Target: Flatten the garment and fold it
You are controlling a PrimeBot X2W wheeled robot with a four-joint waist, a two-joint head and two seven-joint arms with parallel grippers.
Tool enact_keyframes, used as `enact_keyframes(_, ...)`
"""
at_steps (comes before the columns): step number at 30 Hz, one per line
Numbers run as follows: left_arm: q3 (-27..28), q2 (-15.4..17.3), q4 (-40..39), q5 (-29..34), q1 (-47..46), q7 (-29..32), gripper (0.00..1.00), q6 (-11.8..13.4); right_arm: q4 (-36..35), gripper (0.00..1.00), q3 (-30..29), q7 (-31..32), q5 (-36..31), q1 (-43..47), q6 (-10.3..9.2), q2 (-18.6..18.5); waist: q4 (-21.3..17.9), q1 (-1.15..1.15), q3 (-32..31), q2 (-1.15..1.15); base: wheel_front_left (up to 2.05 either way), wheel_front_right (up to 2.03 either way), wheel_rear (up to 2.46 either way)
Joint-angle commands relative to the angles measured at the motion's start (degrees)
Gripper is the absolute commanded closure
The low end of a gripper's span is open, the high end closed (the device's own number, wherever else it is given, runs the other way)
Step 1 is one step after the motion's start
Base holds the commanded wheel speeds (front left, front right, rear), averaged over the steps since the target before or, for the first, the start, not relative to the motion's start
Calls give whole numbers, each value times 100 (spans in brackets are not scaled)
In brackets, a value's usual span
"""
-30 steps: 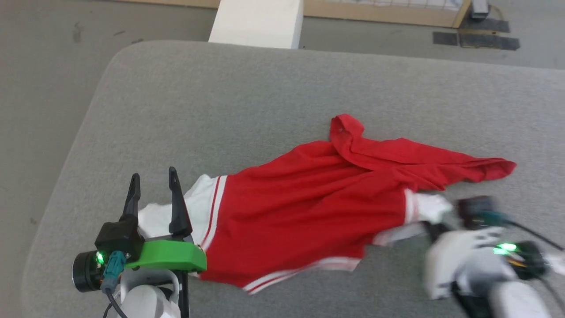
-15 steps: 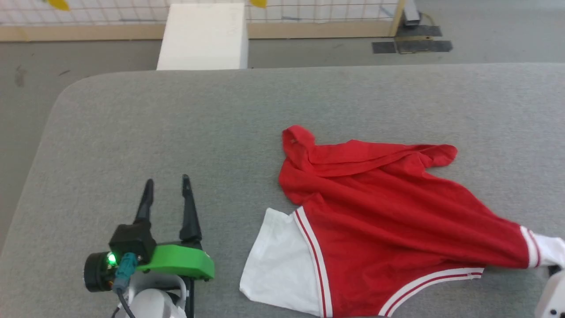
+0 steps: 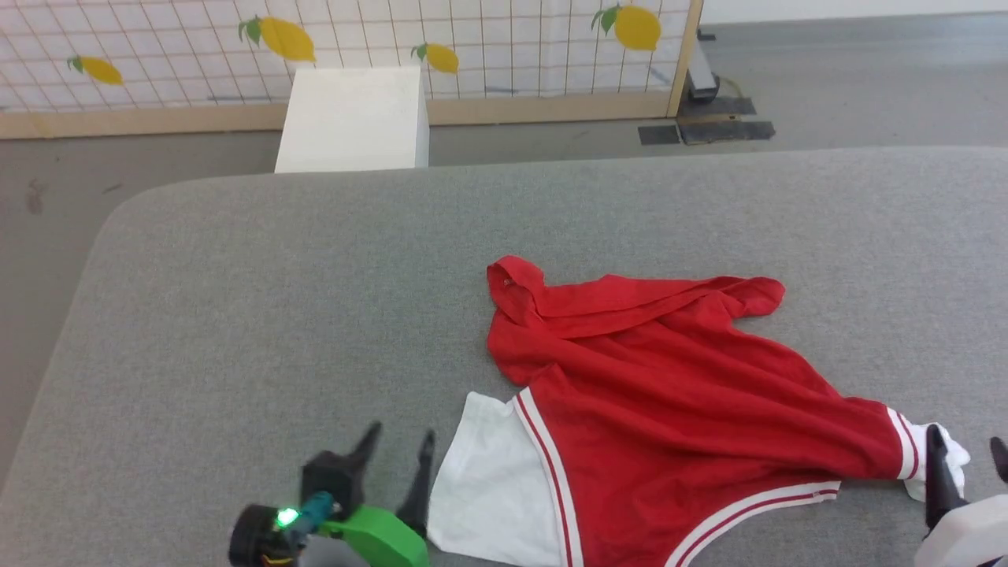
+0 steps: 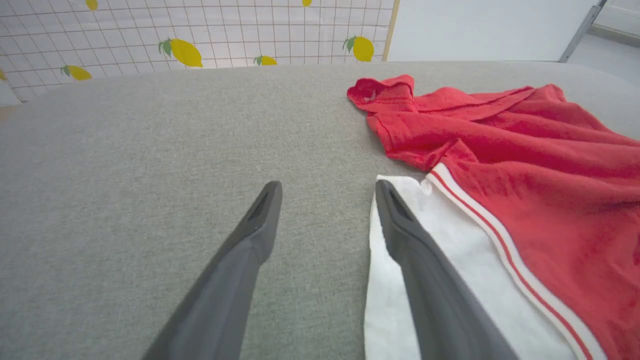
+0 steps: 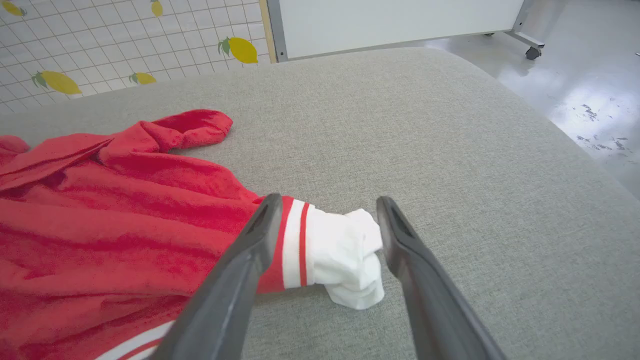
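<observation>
Grey padded table [image 3: 236,315], with the garment [image 3: 669,409] rumpled on its near right part.
Lies creased, not flat, far edge folded over, flat white sleeve [image 3: 488,480] at near left, balled white sleeve [image 5: 350,255] at near right. Just beside the flat one, left gripper [image 4: 327,186] spread wide and empty, one finger over the sleeve's edge. Astride the balled one, right gripper [image 5: 328,205] spread wide, clamping nothing.
</observation>
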Motion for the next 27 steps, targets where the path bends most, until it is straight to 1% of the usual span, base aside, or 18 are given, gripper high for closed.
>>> enact_keyframes(1, -99, 80, 49, 10, 117, 292, 0, -92, -44, 0, 105, -131, 31, 109, -9, -6, -6, 0, -61, 0, 0, 0, 0)
enact_keyframes(5, -321, 144, 92, -70, 256, 1252, 0, -194, -79, 0, 323, -243, 101, 217, -9, -6, -48, 0, -102, 0, 0, 0, 0)
enact_keyframes(9, -366, 111, 37, -202, 365, 2119, 0, -92, -90, 0, 501, -253, 172, 243, -9, -6, -129, 0, -90, 0, 0, 0, 0)
enact_keyframes(13, -408, 76, -38, -336, 426, 2819, 0, -9, -84, 0, 611, -271, 229, 236, -9, -6, -206, 0, -42, 0, 0, 0, 0)
enact_keyframes(16, -466, 63, -98, -422, 465, 3262, 0, 2, -67, 0, 661, -276, 267, 230, -9, -6, -242, 0, -4, 0, 0, 0, 0)
enact_keyframes(17, -500, 66, -120, -451, 477, 3431, 62, -10, -59, 0, 677, -272, 268, 227, -9, -6, -252, 0, 11, 0, 0, 0, 0)
enact_keyframes(18, -530, 77, -150, -466, 482, 3539, 100, -29, -53, 0, 694, -264, 270, 224, -9, -6, -259, 0, 21, 0, 0, 0, 0)
enact_keyframes(20, -529, 91, -270, -505, 487, 3612, 100, -32, -50, 0, 724, -253, 285, 212, -9, -6, -270, 0, 46, 0, 0, 0, 0)
enact_keyframes(22, -429, 115, -426, -484, 464, 3478, 100, 80, -67, 0, 735, -234, 299, 208, -9, -6, -273, 0, 75, 0, 0, 0, 0)
enact_keyframes(27, 90, 222, -712, -411, 397, 2839, 100, 564, -149, 0, 634, -127, 290, 224, -9, -6, -253, 0, 141, 0, 0, 0, 0)
